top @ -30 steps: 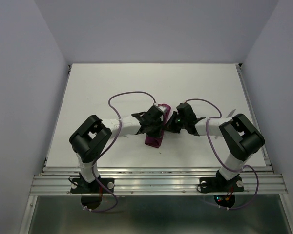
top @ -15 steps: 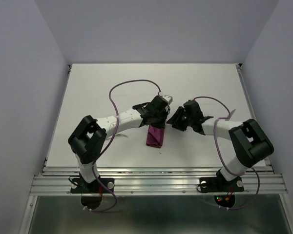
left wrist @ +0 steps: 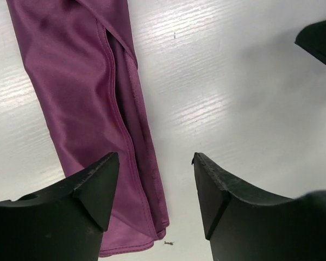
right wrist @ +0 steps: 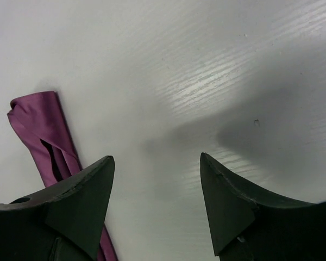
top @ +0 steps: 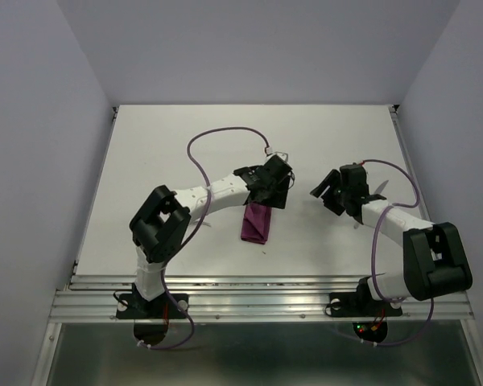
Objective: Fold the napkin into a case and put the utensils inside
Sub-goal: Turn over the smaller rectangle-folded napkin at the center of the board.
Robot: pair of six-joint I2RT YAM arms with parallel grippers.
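Top external: the napkin [top: 255, 223], folded into a narrow case, lies on the counter [top: 177, 137] just short of the left gripper [top: 275, 183] and well left of the right gripper [top: 328, 191].

Left wrist: the left gripper [left wrist: 155, 160] is released and empty, with cloth under its left finger. It should go down to the napkin and close on it again.

Right wrist: the right gripper [right wrist: 155, 160] is also released, with the case's end [right wrist: 41, 128] at its lower left. Whether it holds utensils cannot be told.
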